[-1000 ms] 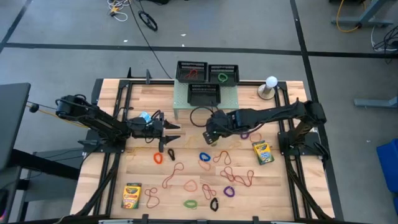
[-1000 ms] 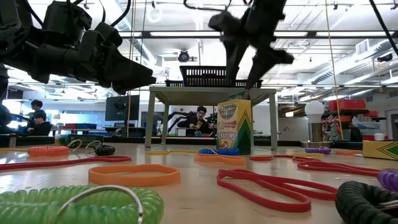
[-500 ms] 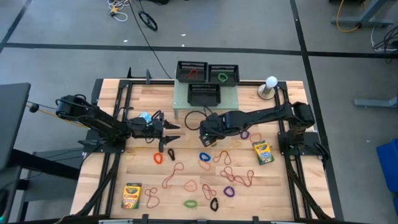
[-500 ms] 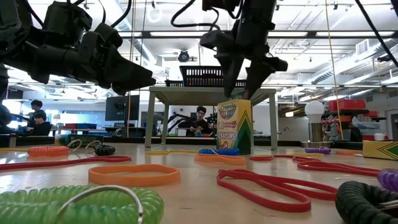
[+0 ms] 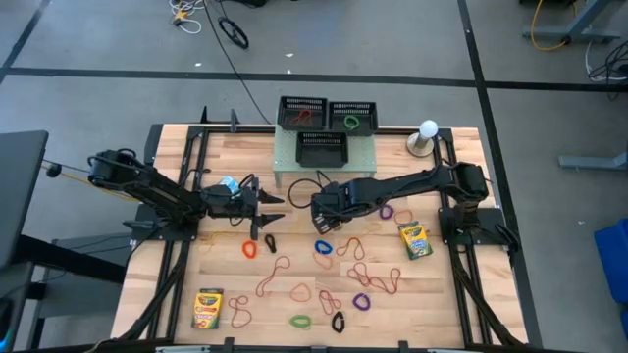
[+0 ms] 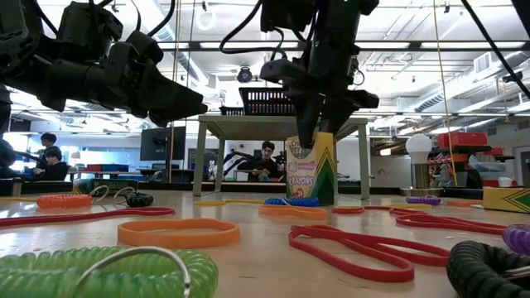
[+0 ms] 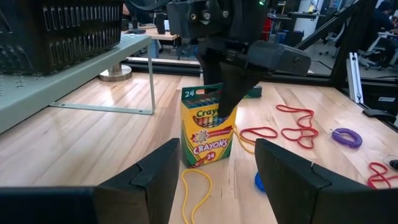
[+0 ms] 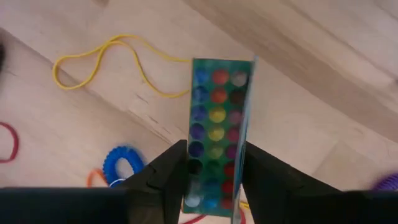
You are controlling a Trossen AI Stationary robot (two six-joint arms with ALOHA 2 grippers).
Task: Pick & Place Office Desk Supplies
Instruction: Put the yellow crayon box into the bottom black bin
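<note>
The right gripper (image 8: 210,180), having descended, is narrowing around the upright crayon box (image 7: 208,127) before the riser (image 5: 324,157); grasp is imminent. The left gripper (image 7: 214,180) is waiting wide nearby.

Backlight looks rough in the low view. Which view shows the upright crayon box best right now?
Low view: ceiling lights turn the right gripper into a silhouette, but the crayon box label is lit. Left wrist view: even light, box front readable, the best pick. Right wrist view: straight down on the lit crayon tips, no glare. The left gripper waits nearby.
</note>
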